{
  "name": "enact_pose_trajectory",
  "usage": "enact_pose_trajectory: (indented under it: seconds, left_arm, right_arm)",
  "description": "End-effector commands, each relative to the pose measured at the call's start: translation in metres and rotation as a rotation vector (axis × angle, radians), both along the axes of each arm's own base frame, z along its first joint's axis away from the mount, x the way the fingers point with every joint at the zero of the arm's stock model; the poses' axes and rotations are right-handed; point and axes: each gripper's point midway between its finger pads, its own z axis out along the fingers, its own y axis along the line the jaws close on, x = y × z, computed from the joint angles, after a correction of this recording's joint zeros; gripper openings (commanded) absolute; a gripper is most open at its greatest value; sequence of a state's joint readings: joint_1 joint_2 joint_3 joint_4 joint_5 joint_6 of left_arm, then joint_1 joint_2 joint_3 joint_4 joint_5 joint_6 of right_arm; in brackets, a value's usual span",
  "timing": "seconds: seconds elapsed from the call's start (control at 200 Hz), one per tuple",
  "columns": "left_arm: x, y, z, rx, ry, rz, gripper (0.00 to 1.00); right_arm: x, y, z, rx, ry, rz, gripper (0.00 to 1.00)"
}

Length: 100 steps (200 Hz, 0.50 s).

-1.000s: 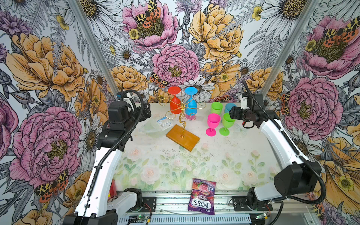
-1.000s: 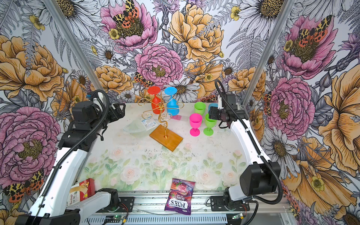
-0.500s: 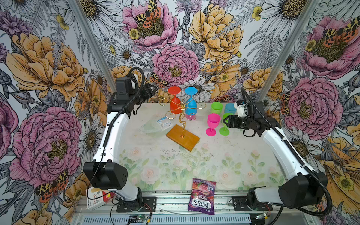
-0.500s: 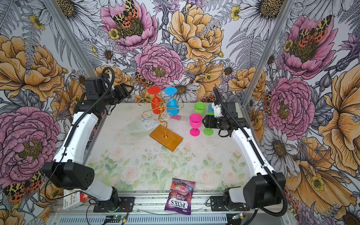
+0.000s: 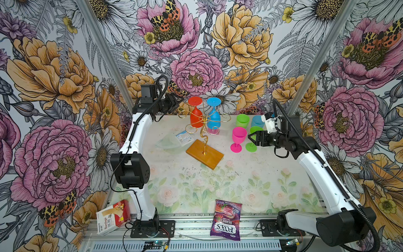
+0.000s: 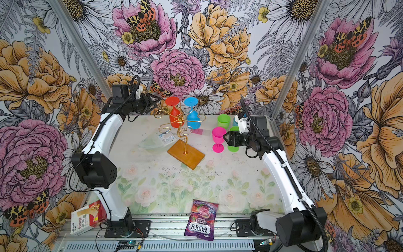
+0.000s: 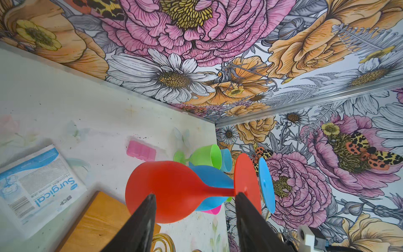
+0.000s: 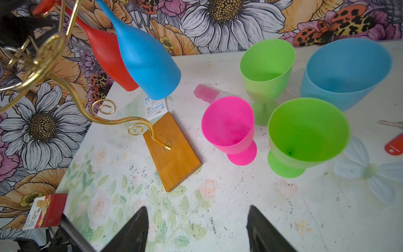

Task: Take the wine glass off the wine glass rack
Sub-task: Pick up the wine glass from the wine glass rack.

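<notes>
Since prior frame: L arm has swung across from the L edge of the worktop (image 5: 239, 174) to the rack (image 5: 205, 153); R arm has drawn back a little from the standing glasses.

Status:
- L pincer (image 7: 194, 195): jaws part open, nothing held. In the wrist view they flank the red glass (image 5: 195, 117) at the stem-to-bowl region; in both top views the tips sit just short of it. No contact confirmed.
- R pincer (image 8: 197, 207): jaws apart, empty, high over the worktop near the green glass (image 8: 307, 131) and pink glass (image 8: 227, 124).
- Red glass hangs upside down on the rack's gold wire arms, foot uppermost, blue glass (image 5: 213, 119) just beside it. Touching or not: cannot tell.

Risks, as judged:
1. Rack is thin wire on a small wooden base, and nothing holds it down. A sideways tug could tip it.
2. Foot has to slide out along the wire arm. Lifting straight up would snag it.
3. Blue glass may get bumped off its arm.
4. Smooth, rounded bowl, so grip may slip if jaws close off-centre.
</notes>
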<state>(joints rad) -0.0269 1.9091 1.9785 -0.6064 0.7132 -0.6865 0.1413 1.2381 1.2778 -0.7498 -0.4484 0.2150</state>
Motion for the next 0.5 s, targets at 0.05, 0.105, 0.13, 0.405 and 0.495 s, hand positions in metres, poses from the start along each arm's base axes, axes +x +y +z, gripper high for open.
enact_pose_trajectory:
  seconds: [0.05,0.105,0.13,0.405,0.495]
  left_arm:
    - [-0.009,-0.02,0.028,-0.047,-0.047,-0.074,0.56]
    - [-0.008,-0.019,0.028,-0.048,-0.045,-0.068,0.56]
    - [-0.008,-0.02,0.028,-0.049,-0.046,-0.07,0.55]
    - [-0.011,-0.03,0.03,-0.069,-0.041,-0.109,0.49]
    - [-0.01,-0.032,0.027,-0.07,-0.033,-0.11,0.46]
  right_arm:
    - [-0.007,0.007,0.015,0.026,-0.043,0.035,0.72]
    - [-0.007,0.008,0.015,0.027,-0.046,0.037,0.72]
    - [-0.007,0.008,0.015,0.027,-0.045,0.035,0.72]
    - [-0.008,0.007,0.011,0.024,-0.036,0.027,0.72]
    - [-0.008,0.007,0.011,0.023,-0.036,0.026,0.72]
